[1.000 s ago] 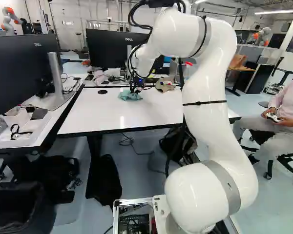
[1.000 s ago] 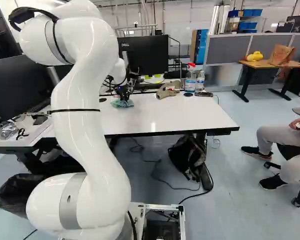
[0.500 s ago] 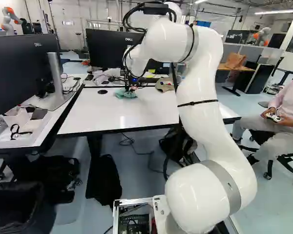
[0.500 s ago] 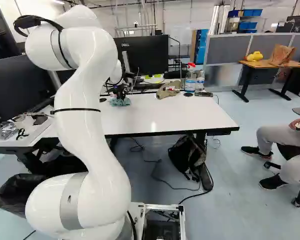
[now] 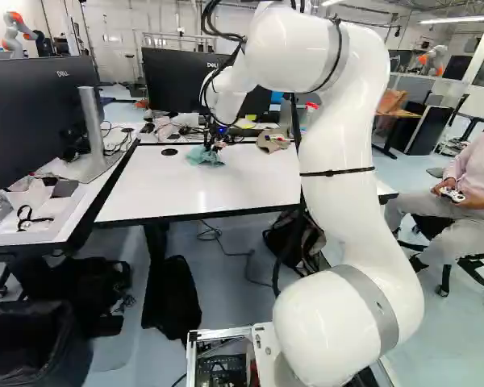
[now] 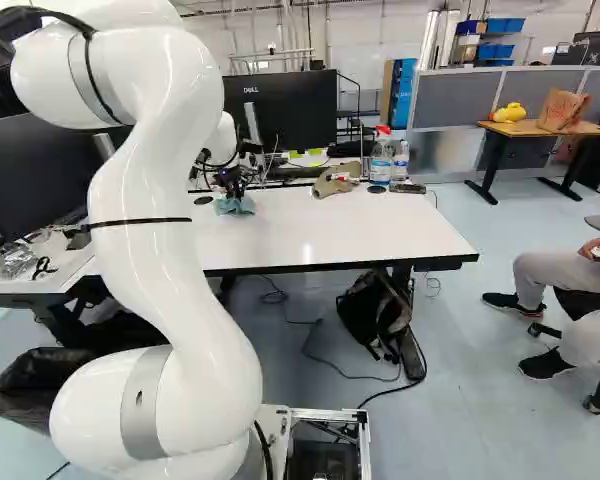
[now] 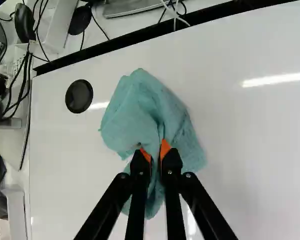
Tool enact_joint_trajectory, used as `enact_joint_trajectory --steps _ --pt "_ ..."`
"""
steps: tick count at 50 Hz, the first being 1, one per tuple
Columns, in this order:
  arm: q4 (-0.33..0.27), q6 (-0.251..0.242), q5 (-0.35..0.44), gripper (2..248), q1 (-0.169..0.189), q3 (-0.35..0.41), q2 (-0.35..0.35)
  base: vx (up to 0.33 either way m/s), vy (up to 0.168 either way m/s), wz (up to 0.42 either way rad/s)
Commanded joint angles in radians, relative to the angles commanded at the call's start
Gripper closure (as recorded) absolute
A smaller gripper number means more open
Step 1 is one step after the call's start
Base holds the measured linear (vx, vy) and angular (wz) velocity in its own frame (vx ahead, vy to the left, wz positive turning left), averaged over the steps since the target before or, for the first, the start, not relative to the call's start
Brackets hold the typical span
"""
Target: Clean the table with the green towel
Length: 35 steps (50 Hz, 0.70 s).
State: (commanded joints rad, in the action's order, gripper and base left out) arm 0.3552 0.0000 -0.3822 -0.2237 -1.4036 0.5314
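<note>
At the far part of the white table [image 5: 189,187], my gripper [image 5: 212,148] stands over the green towel [image 5: 200,156] in the left base view. In the wrist view the gripper [image 7: 156,153] is shut on a pinched fold of the towel [image 7: 145,107], with an orange pad on either side of it. The rest of the cloth lies crumpled on the tabletop, spread ahead of and around the fingers. Part of it is hidden under them.
A black desk grommet [image 7: 79,96] lies beside the towel. Monitors [image 5: 177,81] and cables stand behind the table. A beige cloth [image 6: 332,181] and spray bottles [image 6: 381,160] are at its far edge. Another robot [image 5: 18,31] stands far back.
The arm has shifted against its base joint. The gripper and towel have moved left across the tabletop, slightly in the last half second. The base has not moved.
</note>
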Motion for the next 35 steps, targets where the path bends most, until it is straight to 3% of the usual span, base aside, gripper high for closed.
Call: enact_joint_trajectory --steps 35 --pt "0.000 0.000 0.000 209 0.050 0.193 -0.168 0.000 0.000 0.000"
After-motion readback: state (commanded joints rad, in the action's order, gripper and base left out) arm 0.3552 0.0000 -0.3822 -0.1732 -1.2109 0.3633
